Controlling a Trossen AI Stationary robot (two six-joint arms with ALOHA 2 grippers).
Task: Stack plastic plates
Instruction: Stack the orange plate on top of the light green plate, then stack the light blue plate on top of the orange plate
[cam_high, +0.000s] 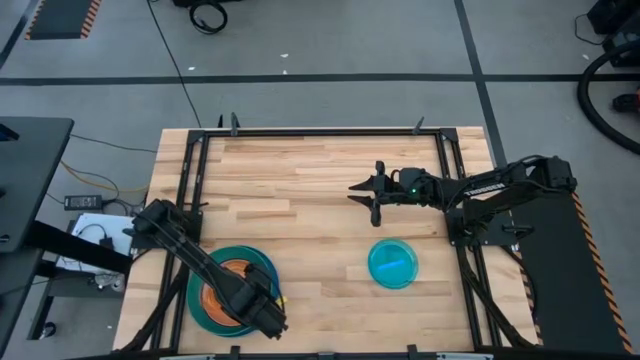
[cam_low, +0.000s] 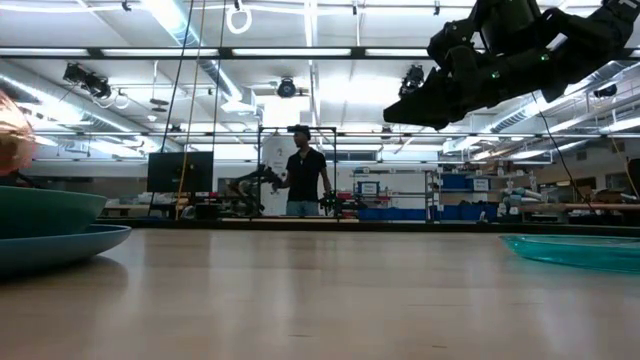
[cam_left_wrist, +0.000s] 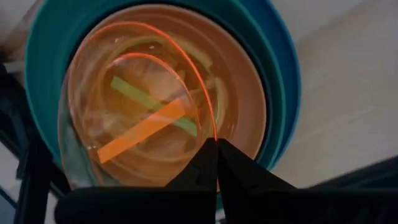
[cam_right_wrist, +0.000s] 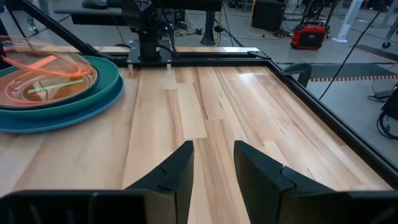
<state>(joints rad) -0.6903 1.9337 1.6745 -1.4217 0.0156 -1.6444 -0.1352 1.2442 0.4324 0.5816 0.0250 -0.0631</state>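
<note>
Our left gripper pinches the rim of the orange plate, tilted over the stack near the table's front left; most plates already sit there; our right gripper waits with its fingers apart, up over the middle; the cyan plate lies alone, so we think that one is left.

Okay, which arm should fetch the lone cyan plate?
Right: the open right gripper hovers near the small translucent cyan plastic plate, while the left gripper is shut on the translucent orange plate.
</note>
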